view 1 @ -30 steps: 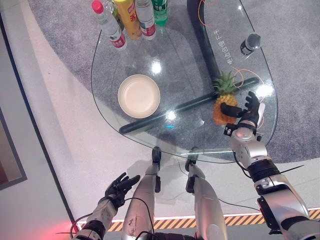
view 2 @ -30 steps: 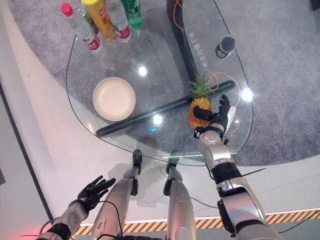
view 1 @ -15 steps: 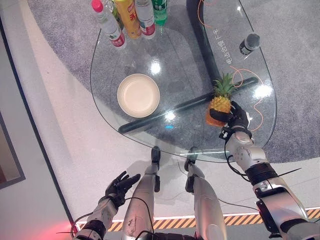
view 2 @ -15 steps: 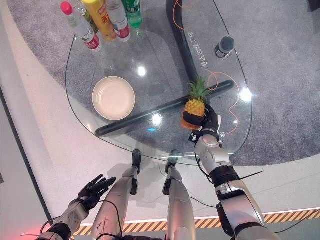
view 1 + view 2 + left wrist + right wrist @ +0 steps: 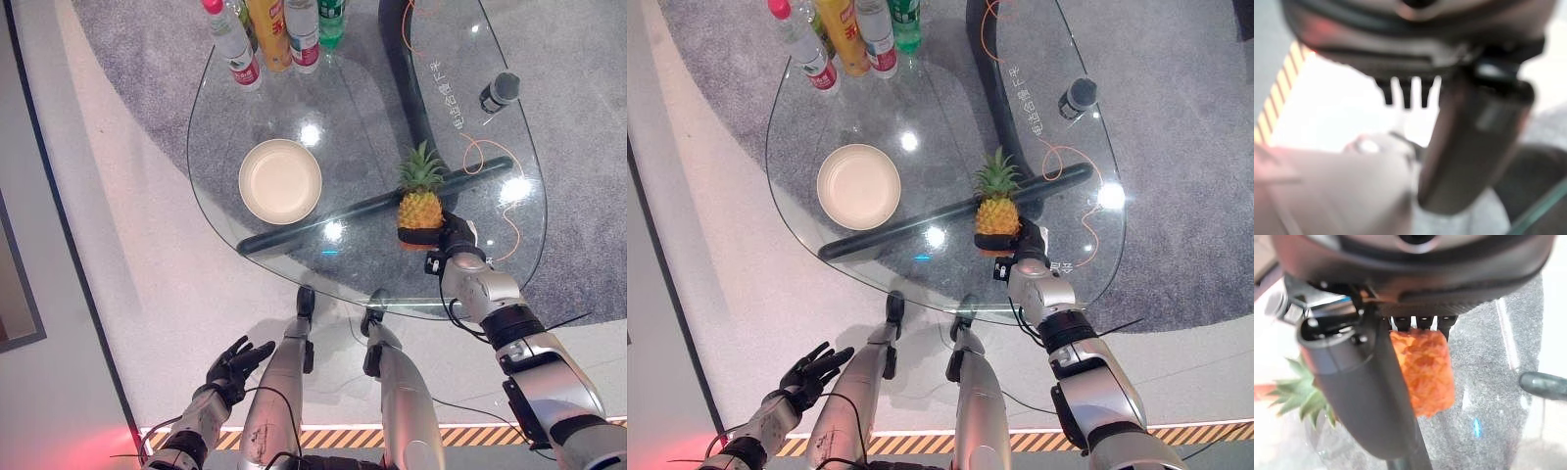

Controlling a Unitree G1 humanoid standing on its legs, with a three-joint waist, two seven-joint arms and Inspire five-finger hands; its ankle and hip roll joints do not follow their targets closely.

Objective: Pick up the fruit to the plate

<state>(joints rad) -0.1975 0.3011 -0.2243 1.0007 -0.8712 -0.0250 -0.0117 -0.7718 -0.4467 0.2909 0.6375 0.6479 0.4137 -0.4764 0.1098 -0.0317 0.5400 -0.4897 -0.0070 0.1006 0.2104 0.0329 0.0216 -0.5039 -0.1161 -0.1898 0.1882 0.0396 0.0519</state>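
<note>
- Right wrist view gives us the clearest look at the pineapple (image 5: 1422,372): its orange body sits between our thumb and the row of fingers, its green crown sticking out to one side.
- From the head cameras, our right hand (image 5: 453,235) is open round the lower part of the fruit, which is on its side over the glass table (image 5: 235,206), near the edge closest to us; we cannot tell whether its base rests on the glass or is just clear of it.
- Our left hand (image 5: 235,362) hangs low beside us, below the table, fingers spread and holding nothing.
- We judge the grasp not yet made and the carry to the plate (image 5: 280,181) not yet begun.
- What could go wrong: the hold would be low on a long fruit, so it could tip or slip out if we swing fast.
- An orange cable (image 5: 490,162) loops on the glass just beside our hand and could snag.
- Room to move: the glass between fruit and plate looks bare, so the path looks open; the bottles (image 5: 279,34) stand well beyond at the far edge.
</note>
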